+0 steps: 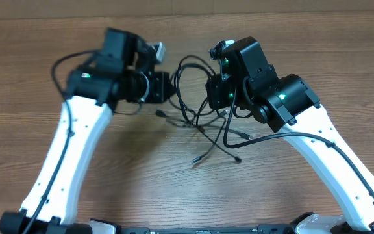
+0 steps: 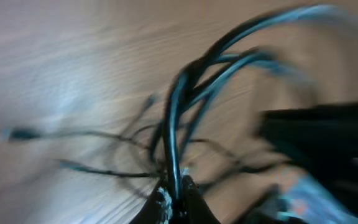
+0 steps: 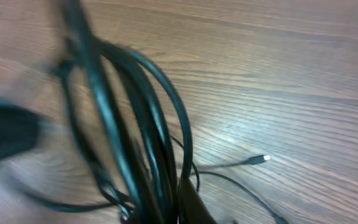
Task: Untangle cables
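Left gripper (image 2: pixel 176 198) and right gripper (image 3: pixel 174 205), both clamped on the cables (image 1: pixel 197 109), hold the tangle strung between them, plug ends (image 1: pixel 195 162) trailing toward the robot's base.

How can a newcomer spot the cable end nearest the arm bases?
Look at the wooden table between the left arm and right arm, below the tangled black cables. Of the thin tails spreading, this cable end lies lowest, toward the left arm.
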Robot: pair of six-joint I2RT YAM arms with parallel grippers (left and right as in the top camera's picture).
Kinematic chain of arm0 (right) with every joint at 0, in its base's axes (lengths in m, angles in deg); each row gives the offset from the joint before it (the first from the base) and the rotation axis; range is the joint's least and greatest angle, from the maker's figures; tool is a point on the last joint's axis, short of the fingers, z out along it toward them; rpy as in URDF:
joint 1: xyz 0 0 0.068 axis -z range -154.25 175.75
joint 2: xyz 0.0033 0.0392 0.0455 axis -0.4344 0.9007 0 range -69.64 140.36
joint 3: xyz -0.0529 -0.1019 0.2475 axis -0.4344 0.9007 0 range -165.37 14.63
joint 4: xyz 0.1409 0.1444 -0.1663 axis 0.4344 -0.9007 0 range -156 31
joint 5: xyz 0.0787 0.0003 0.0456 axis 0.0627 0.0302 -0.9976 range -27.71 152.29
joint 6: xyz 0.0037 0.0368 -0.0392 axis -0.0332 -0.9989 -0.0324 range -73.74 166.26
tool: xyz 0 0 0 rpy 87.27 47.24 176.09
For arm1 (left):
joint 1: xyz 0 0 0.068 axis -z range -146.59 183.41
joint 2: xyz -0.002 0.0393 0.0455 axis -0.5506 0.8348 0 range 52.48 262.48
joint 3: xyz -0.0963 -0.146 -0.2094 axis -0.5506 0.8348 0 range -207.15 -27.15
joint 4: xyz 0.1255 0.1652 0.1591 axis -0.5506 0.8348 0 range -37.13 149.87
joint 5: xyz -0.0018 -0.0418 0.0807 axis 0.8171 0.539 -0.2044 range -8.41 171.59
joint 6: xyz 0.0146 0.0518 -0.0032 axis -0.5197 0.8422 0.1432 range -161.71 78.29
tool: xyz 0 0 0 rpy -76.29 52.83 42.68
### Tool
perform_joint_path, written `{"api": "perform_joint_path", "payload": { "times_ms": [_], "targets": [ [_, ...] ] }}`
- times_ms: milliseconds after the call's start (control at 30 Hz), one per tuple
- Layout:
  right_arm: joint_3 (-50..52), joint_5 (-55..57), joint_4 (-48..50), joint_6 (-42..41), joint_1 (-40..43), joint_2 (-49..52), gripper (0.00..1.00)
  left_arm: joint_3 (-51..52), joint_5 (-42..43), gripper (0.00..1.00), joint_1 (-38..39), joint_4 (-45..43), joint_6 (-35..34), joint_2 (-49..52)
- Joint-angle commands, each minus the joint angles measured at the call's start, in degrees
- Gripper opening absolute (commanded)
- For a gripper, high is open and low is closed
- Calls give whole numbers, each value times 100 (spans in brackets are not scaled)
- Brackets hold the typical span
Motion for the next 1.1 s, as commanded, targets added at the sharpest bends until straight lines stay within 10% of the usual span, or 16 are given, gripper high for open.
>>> {"api": "perform_joint_path", "payload": {
  "times_ms": [0,200,467,700,1067],
  "targets": [
    [-44,199,-66,138,-15,-37,4,-699,1864,4,-481,-35,361,-437],
    [-44,199,-197,160,-15,-37,4,-935,3644,4,-1453,-522,-221,-479],
    [-44,199,-356,160,-15,-37,4,-933,3724,4,-2570,-938,-1716,-479],
    [-44,199,-361,160,-15,-37,4,-931,3261,4,-3174,-870,-1237,-479],
    [-44,190,-94,59,-15,-37,4,-920,1062,63,-2474,1620,-315,-479]
  ]
}}
